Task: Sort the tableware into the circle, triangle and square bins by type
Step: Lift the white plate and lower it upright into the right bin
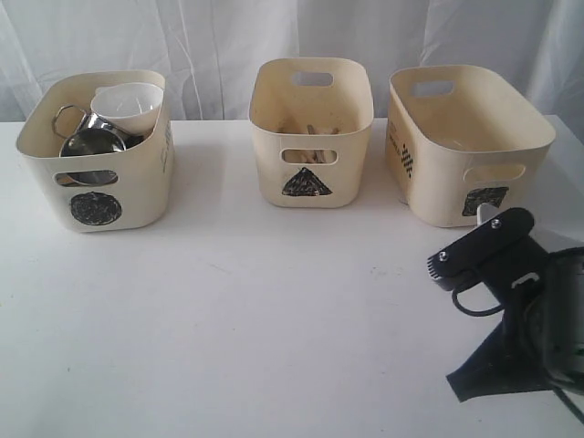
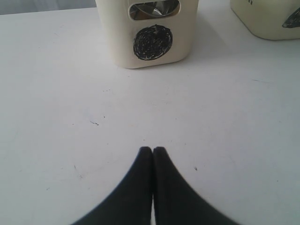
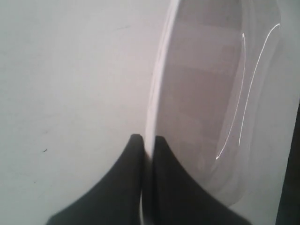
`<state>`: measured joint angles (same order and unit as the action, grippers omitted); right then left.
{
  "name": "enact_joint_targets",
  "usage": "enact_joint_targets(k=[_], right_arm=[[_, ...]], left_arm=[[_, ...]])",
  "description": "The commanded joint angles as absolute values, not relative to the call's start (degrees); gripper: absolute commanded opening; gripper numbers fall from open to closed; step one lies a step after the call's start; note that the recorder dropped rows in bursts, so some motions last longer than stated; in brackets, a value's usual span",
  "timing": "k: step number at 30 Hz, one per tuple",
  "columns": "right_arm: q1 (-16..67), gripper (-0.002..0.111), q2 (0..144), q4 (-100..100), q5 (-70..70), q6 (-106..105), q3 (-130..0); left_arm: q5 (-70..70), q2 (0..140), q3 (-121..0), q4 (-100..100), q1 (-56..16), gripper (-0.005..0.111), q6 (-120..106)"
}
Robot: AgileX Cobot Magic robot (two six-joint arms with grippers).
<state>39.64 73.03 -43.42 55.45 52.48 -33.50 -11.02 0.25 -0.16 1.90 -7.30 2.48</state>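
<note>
Table (image 1: 274, 347) front open; L gripper (image 2: 153, 149) closed, R gripper (image 3: 148, 138) pinching plate (image 3: 206, 93) rim.

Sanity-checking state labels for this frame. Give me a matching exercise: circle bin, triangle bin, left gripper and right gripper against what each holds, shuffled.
Column 1
A. circle bin
B. triangle bin
C. left gripper
D. right gripper

Column 2
1. shut on the rim of a white plate
2. small white bowl and steel mug inside
3. shut, holding nothing
4. wooden chopsticks inside

Pairs: A-2, B-4, C-3, D-1
</note>
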Motion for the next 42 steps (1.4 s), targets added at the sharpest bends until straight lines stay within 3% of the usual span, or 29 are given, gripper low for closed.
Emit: enact_joint_targets(k=[1,8,20,30,42], right_arm=[[39.6,0.0,68.43,-44.95,58.84,52.28,-33.18],[39.6,0.0,62.21,-52.8,65.68,55.67,-33.18],[39.6,0.0,60.33,-62.44,60.69,54.27,-40.36],[37.59,0.0,71.63,-65.27,53.59,43.42,-59.24],[23.53,0.0,90.16,-57.08,40.45,35.39,-78.48]], left_arm=[[-11.1,0.0,0.0,2.48,-7.13,0.0,2.82],[-11.1,0.0,0.0,2.48,-7.13,0.0,2.82],[-11.1,0.0,0.0,2.48,-7.13,0.0,2.82],[-11.1,0.0,0.0,2.48,-7.13,0.0,2.82],[-11.1,0.0,0.0,2.48,-7.13,0.0,2.82]])
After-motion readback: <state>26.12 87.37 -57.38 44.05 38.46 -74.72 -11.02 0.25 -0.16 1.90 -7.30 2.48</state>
